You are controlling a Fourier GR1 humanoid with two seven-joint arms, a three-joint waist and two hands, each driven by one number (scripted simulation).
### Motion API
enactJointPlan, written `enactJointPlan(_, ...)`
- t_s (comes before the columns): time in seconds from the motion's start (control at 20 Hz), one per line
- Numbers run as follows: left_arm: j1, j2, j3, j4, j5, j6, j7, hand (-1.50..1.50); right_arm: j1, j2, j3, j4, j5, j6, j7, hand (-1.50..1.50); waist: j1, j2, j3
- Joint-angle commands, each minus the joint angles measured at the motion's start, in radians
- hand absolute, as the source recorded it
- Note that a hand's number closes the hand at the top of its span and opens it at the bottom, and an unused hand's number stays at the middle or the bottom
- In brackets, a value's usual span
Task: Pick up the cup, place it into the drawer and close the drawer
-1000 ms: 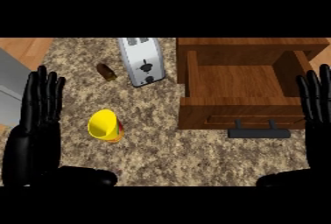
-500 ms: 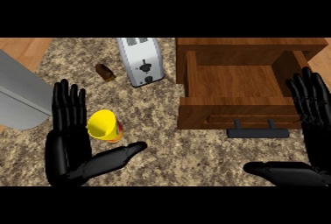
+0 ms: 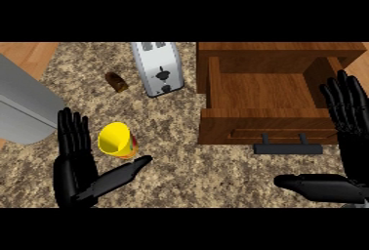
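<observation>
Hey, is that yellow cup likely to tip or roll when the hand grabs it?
Probably stiff: the yellow cup shows a clean round rim. It looks tall and narrow, so a sideways nudge from the left hand could tip it. Once down, it would likely roll.

Bench reads as speckled stone, tan and brown flecks, rough-looking with little shine. Drawer is warm reddish wood, smooth and satin, with faint grain along the boards; its handle is dark and matt. Toaster shows pale brushed metal with a soft sheen. Cup is bright yellow, smooth like plastic, glossy at the rim. The 2 hands, left hand and right hand, are black and smooth, with a dull gloss along the fingers. Grey panel at far left looks like plain matt metal.
</observation>
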Motion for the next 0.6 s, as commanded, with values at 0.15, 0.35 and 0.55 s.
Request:
enactJointPlan(0.15, 0.051, -0.003, 0.074, 0.171, 0.096, -0.007, -0.173, -1.50, -0.054, -0.035, -0.071, 0.071, -0.040, 0.037, -0.010, -1.50, 0.002, 0.000, 0.000)
enactJointPlan(0.35, 0.107, -0.003, 0.084, 0.239, 0.124, -0.006, -0.212, -1.50, -0.013, 0.020, 0.008, 0.041, 0.033, 0.005, -0.032, -1.50, 0.001, 0.000, 0.000)
enactJointPlan(0.55, 0.069, 0.005, 0.171, 0.372, 0.181, -0.074, -0.282, -1.50, 0.001, -0.007, -0.044, 0.075, -0.008, 0.054, -0.083, -1.50, 0.000, 0.000, 0.000)
